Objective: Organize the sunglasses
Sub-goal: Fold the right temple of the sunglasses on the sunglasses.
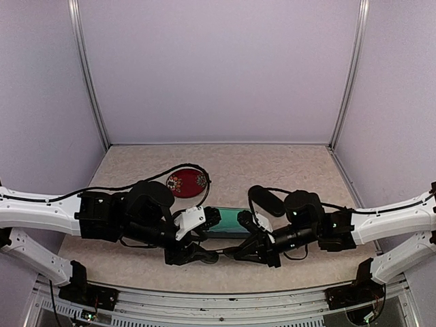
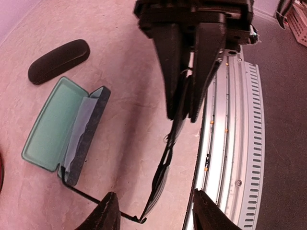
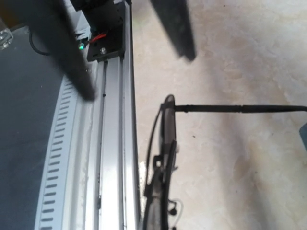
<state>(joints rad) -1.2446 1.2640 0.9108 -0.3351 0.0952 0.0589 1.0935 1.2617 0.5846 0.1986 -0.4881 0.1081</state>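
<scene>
Thin black-framed sunglasses [image 2: 165,168] hang edge-on well above the table near its front rail. My right gripper [image 2: 184,108] is shut on their frame, and in the right wrist view the sunglasses [image 3: 165,129] rise out of that gripper [image 3: 162,191]. One temple [image 3: 240,109] is unfolded and sticks out sideways. My left gripper [image 2: 154,199] is open, its fingertips [image 2: 109,211] standing on either side of the lens and clear of it. From above, the left gripper [image 1: 197,254] and right gripper [image 1: 246,249] meet at the front middle.
An open blue-grey case [image 2: 57,127] with a teal lining [image 1: 228,223] lies behind the grippers. A black oval case [image 2: 58,61] lies beyond it. A red patterned oval thing [image 1: 187,182] sits further back. The metal front rail [image 2: 225,143] runs right beside the sunglasses.
</scene>
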